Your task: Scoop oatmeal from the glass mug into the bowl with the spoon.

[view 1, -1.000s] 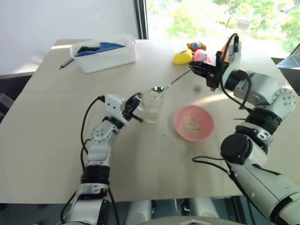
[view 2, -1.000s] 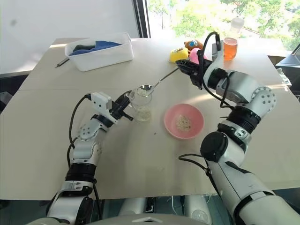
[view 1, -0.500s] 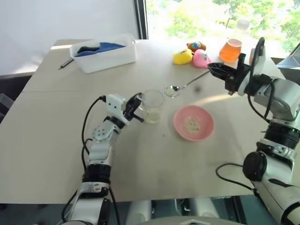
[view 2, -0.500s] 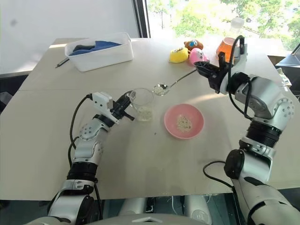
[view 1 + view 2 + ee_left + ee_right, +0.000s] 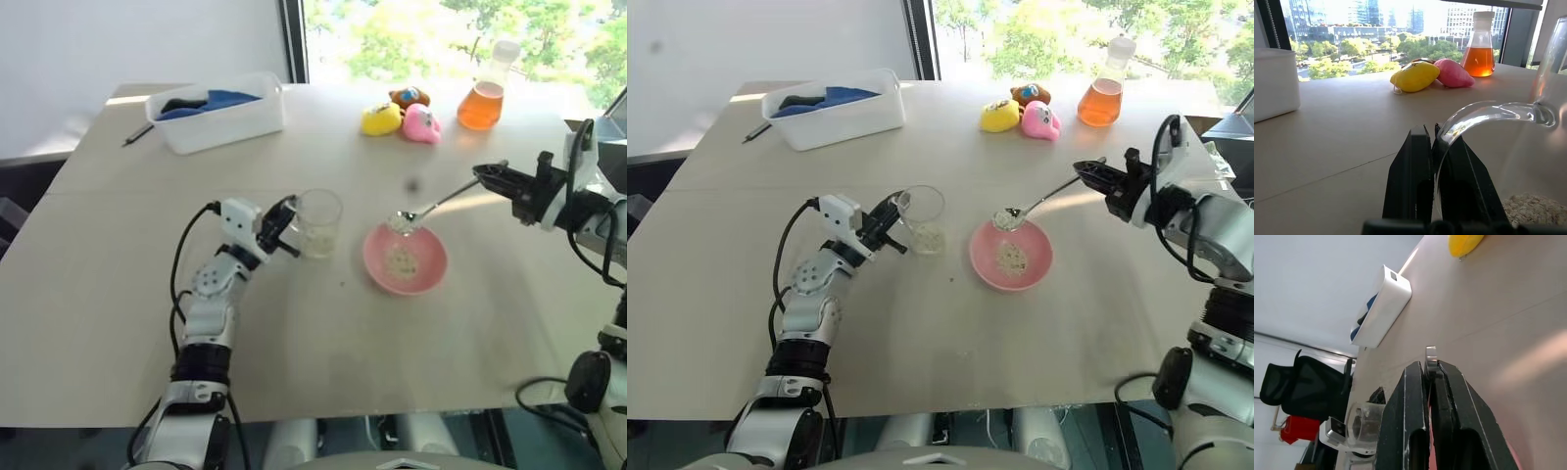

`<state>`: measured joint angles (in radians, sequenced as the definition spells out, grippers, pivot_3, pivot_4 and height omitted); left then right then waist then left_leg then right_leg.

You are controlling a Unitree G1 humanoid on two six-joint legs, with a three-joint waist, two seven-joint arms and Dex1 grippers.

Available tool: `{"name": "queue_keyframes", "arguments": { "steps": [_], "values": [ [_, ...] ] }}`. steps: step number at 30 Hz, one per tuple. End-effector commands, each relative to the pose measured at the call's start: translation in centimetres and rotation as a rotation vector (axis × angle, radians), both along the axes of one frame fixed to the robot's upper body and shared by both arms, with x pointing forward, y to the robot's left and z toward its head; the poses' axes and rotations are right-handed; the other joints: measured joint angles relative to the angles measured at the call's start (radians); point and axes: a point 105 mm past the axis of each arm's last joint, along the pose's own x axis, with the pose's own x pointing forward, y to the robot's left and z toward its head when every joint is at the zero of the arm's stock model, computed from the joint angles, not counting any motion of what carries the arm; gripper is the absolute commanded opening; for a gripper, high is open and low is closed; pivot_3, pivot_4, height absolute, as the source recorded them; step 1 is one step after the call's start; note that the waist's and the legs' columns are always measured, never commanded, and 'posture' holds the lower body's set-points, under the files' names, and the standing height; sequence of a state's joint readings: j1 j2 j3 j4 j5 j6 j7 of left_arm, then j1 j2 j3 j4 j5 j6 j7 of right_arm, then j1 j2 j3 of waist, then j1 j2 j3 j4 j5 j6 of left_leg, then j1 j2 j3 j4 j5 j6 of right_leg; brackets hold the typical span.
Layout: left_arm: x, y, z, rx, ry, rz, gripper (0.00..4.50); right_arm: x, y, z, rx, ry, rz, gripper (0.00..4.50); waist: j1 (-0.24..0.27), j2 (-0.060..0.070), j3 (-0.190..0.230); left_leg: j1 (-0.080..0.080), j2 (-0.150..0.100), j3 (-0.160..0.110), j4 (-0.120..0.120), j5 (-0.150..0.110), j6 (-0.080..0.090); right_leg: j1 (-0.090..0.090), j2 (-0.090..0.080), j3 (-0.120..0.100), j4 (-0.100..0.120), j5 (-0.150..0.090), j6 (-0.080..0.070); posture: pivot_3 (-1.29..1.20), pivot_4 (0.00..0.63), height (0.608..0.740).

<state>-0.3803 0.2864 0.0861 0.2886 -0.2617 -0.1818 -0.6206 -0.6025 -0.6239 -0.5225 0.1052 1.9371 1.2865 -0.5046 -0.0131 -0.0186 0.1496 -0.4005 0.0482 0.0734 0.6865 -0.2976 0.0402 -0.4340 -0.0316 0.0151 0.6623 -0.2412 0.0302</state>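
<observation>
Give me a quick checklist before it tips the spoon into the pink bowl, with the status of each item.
1. Right hand shut on the spoon handle: ok.
2. Spoon's scoop end over the bowl, at its far rim rather than the middle: ok, but only just.
3. Oatmeal loaded on the spoon: ok.
4. Left hand clamped on the glass mug handle, mug upright: ok.
5. Bowl sitting flat on the table, apart from the mug: ok.
6. Spilled grains on the table: cannot tell.
</observation>
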Motion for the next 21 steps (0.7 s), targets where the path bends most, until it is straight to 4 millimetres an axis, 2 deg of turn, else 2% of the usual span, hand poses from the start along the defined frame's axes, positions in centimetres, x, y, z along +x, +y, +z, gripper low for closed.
{"name": "queue_keyframes", "arguments": {
  "steps": [1,6,14,21],
  "values": [
    [-0.2,0.1,-1.3,0.027,0.041,-0.007,0.05,-0.9,0.5,1.5,-0.029,-0.070,0.066,0.00,-0.001,0.000,0.000,0.000,0.000,0.000,0.000,0.000,0.000,0.000,0.000,0.000,0.000,0.000,0.000,0.00,0.150,0.740],
    [-0.2,0.0,-1.3,0.030,0.043,-0.011,0.05,-1.5,2.5,2.3,-0.229,-0.123,0.140,0.00,-0.001,0.000,0.000,0.001,0.000,0.000,0.000,0.000,0.000,0.000,0.001,0.001,0.000,0.000,0.000,0.00,0.150,0.740],
    [-0.2,0.1,-1.4,0.033,0.044,-0.007,0.05,-1.6,4.1,3.6,-0.550,-0.293,0.204,0.00,0.002,0.000,0.000,0.001,0.000,0.000,0.000,0.000,0.001,0.001,0.000,0.000,-0.001,0.000,0.000,0.00,0.150,0.740],
    [-0.2,0.0,-1.3,0.031,0.042,-0.005,0.05,-1.9,6.2,5.6,-0.659,-0.456,0.272,0.00,0.002,0.000,0.000,0.001,0.000,0.000,0.000,0.000,0.001,0.001,0.000,0.000,-0.001,0.000,0.000,0.00,0.150,0.740]
  ]
}}
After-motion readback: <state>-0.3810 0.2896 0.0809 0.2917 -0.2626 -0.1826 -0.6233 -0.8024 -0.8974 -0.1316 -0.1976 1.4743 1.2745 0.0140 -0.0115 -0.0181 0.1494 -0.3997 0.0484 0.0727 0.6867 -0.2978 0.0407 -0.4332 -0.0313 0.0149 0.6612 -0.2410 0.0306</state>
